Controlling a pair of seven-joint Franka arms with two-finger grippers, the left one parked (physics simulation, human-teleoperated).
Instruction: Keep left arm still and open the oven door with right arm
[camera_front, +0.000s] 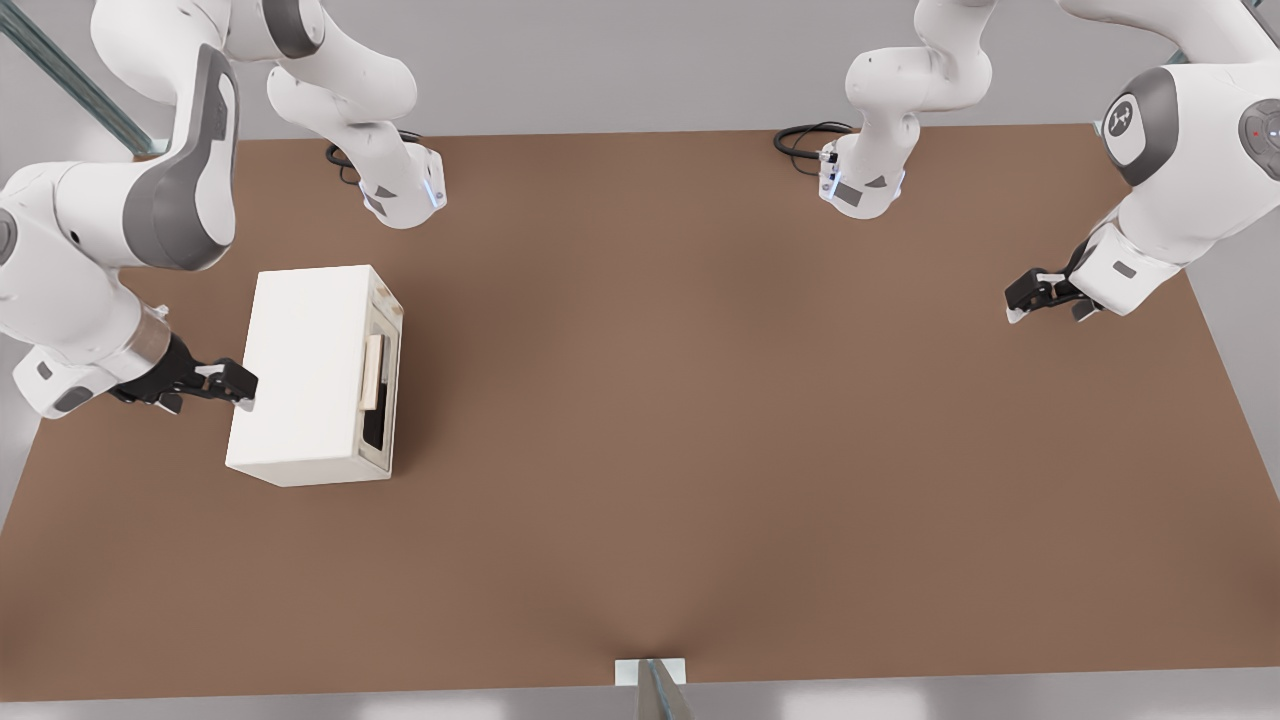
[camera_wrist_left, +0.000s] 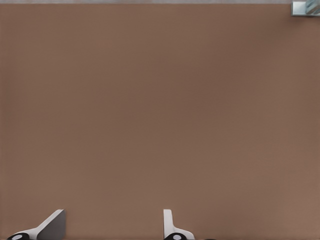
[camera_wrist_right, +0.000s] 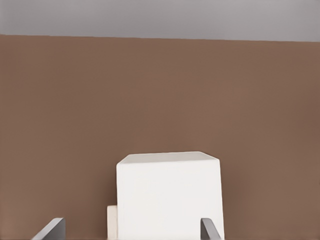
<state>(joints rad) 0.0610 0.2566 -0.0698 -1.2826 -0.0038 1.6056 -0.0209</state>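
The oven is a cream box (camera_front: 305, 370) on the brown table (camera_front: 700, 450), at the front view's left. The oven door (camera_front: 382, 395) is the face turned toward the front view's right, with a pale tan bar handle (camera_front: 373, 372) and a dark window. It lies close against the box. My gripper (camera_front: 243, 387) on the right arm (camera_front: 90, 300) is open, at the box's opposite side and level with its top edge. In the right wrist view the box's plain cream side (camera_wrist_right: 170, 195) fills only the right part of the space between my gripper's (camera_wrist_right: 131, 230) fingertips; the door is hidden there.
The left arm (camera_front: 1190, 170) hangs over the table's edge at the front view's right, its gripper (camera_front: 1040, 295) above bare table. Two arm bases (camera_front: 400, 190) (camera_front: 862, 180) with black cables stand at the back edge. A small metal bracket (camera_front: 650, 675) sits at the near edge.
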